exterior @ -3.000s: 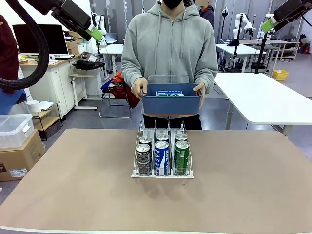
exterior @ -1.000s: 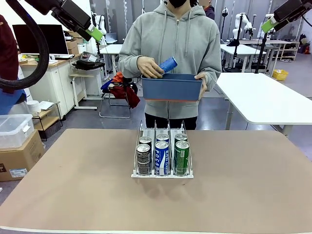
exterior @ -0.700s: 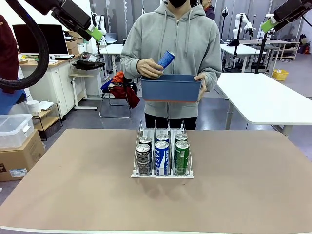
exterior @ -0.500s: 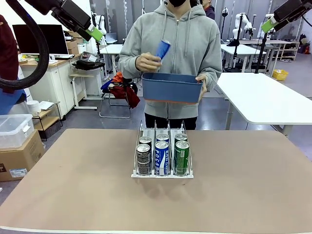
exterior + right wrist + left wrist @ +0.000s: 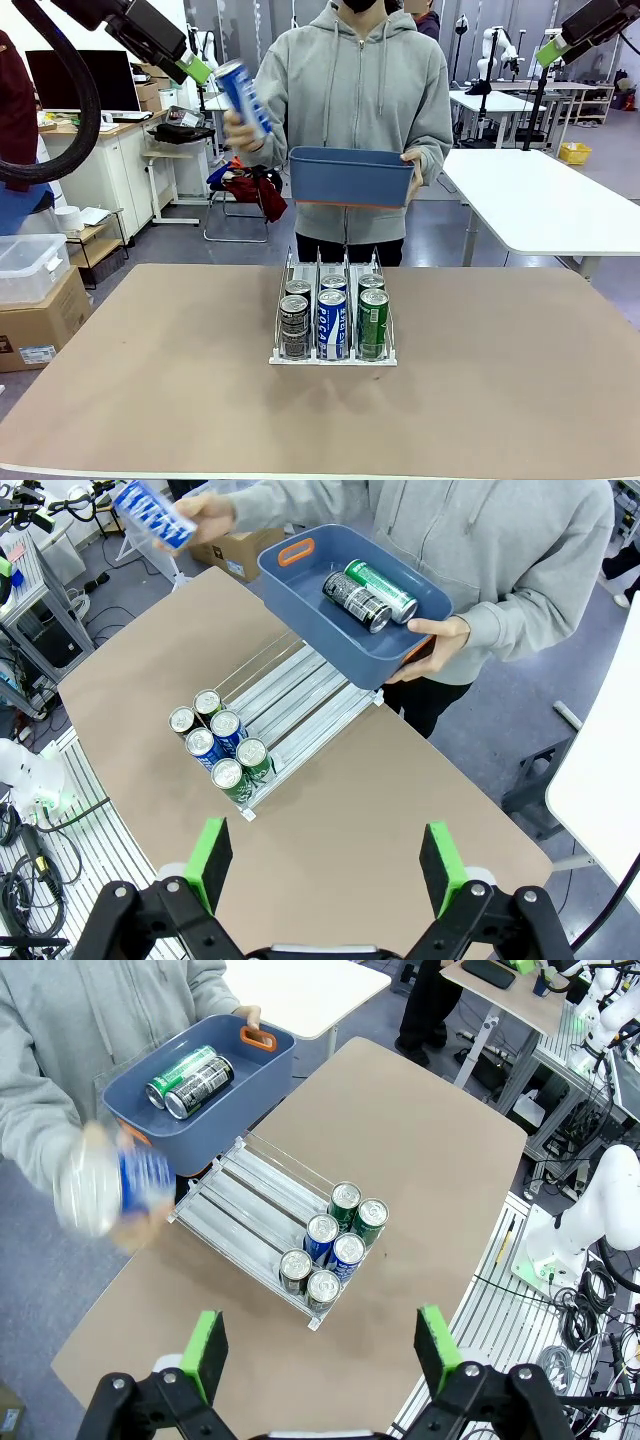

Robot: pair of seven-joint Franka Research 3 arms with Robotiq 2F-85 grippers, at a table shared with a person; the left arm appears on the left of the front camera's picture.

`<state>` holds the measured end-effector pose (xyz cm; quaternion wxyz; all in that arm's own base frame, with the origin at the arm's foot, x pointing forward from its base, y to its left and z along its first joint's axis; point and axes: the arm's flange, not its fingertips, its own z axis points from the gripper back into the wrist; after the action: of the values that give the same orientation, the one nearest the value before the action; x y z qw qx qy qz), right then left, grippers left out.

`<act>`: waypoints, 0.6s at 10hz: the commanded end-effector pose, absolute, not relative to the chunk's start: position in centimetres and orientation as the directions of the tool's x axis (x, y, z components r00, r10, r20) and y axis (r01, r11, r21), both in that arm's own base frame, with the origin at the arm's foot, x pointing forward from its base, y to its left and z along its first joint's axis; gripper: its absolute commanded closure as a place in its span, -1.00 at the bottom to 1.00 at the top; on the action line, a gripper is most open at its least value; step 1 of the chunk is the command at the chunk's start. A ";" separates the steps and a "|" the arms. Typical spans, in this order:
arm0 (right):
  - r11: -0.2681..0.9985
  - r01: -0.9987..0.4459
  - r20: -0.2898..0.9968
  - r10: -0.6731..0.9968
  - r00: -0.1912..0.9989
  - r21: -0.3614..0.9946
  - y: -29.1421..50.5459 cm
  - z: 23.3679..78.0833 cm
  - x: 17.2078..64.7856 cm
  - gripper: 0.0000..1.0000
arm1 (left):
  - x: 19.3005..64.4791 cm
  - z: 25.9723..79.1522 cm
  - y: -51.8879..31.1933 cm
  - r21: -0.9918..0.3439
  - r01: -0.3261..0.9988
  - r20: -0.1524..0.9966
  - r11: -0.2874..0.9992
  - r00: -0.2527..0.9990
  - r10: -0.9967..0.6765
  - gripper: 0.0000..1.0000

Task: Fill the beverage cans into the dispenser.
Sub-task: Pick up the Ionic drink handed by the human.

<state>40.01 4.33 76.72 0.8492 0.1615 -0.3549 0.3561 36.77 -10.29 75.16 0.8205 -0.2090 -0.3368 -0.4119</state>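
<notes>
I'm seeing the clear three-lane dispenser (image 5: 333, 262) sitting mid-table. Six cans (image 5: 332, 322) are standing upright in two rows at its end nearest me, in dark grey, blue and green. A blue can (image 5: 243, 97) is hanging tilted in the person's hand (image 5: 238, 132). Two more cans (image 5: 370, 592), dark and green, are lying in the blue tub (image 5: 350, 180).

light: bright, even | shadows: soft | blur: raised can (image 5: 112, 1186) | edges: perhaps bowed

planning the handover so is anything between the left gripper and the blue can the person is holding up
Nothing visible does. The person's hand holds the blue can raised in open air, near the open left gripper in the front view; the blue tub sits lower, off to one side.
</notes>
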 end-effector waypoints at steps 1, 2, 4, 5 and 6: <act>0.698 -0.716 0.724 0.484 0.492 0.021 4.3 76.6 39.9 -1.00 | 36.7 75.1 -10.3 -0.077 0.819 0.725 0.569 0.438 -0.531 -1.00; 0.698 -0.716 0.724 0.484 0.492 0.021 4.3 76.6 39.9 -1.00 | 36.7 75.1 -10.3 -0.077 0.819 0.725 0.569 0.438 -0.531 -1.00; 0.698 -0.716 0.724 0.484 0.492 0.021 4.3 76.6 39.9 -1.00 | 36.7 75.1 -10.3 -0.077 0.819 0.725 0.569 0.438 -0.531 -1.00; 0.698 -0.716 0.724 0.484 0.492 0.021 4.3 76.6 39.9 -1.00 | 36.7 75.1 -10.3 -0.077 0.819 0.725 0.569 0.438 -0.531 -1.00; 0.698 -0.716 0.724 0.484 0.492 0.021 4.3 76.6 39.9 -1.00 | 36.7 75.1 -10.3 -0.077 0.819 0.725 0.569 0.438 -0.531 -1.00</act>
<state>40.01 4.33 76.72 0.8492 0.1615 -0.3549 0.3561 36.77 -10.29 75.16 0.8205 -0.2090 -0.3368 -0.4119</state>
